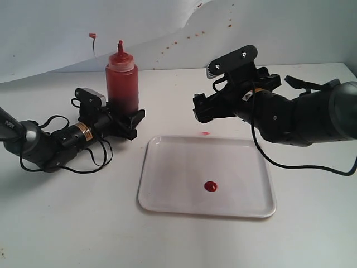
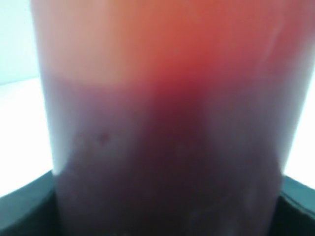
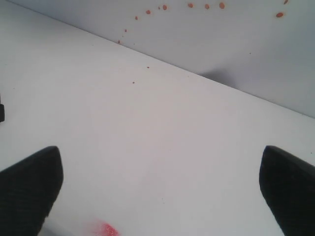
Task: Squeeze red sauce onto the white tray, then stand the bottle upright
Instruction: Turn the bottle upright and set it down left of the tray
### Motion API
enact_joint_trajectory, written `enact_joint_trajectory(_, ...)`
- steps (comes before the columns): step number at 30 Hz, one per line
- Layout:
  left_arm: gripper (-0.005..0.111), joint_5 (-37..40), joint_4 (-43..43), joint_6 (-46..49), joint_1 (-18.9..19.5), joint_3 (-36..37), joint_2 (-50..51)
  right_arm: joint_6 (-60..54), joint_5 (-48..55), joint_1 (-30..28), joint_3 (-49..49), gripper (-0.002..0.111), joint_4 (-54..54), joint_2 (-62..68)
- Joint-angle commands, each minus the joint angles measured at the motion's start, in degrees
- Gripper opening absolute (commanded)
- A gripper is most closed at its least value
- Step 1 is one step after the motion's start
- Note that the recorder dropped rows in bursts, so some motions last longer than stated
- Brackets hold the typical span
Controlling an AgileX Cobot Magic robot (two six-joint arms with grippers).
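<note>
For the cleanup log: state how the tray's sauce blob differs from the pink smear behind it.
The red sauce blob is dark, glossy, round; the pink smear is faint, blurred. The blob lies on the white tray; the smear on the table beyond its rim. Both are small.

Wht table (image 1: 67, 223), spattered wht wall (image 1: 279, 33)

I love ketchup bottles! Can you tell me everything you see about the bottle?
The bottle is a see-through plastic cylinder, red with sauce, darker lower down. It has a pointed red nozzle and a small red cap on a thin tether. It stands upright on the table, beside the white tray, with the left gripper closed around its lower part.
</note>
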Motion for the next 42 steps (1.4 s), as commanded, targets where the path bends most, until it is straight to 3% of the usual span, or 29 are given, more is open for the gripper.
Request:
enact_joint_trajectory(1,0.0,-1.8,1.11,-2.35,0.12,-0.82,-0.9,0.35,-0.32,0.19,0.09,0.105,-0.37,-0.1)
enact_joint_trajectory(27,0.002,2.92,2.13,-3.4,0.12,-0.82,-0.9,2.24,-0.09,0.19,0.09,0.105,-1.18,-0.1)
enact_joint_trajectory(32,0.023,2.92,2.59,-4.17,0.12,-0.82,-0.9,2.24,-0.09,0.19,0.09,0.105,-1.18,-0.1)
enact_joint_trajectory(39,0.076,3.1,8.57,-8.35,0.12,-0.82,-0.9,2.24,-0.09,0.19,0.09,0.105,-1.18,-0.1)
enact_joint_trajectory(42,0.087,4.19,8.57,-8.15,0.12,-0.82,-0.9,2.24,-0.09,0.09,0.09,0.105,-1.16,-0.1)
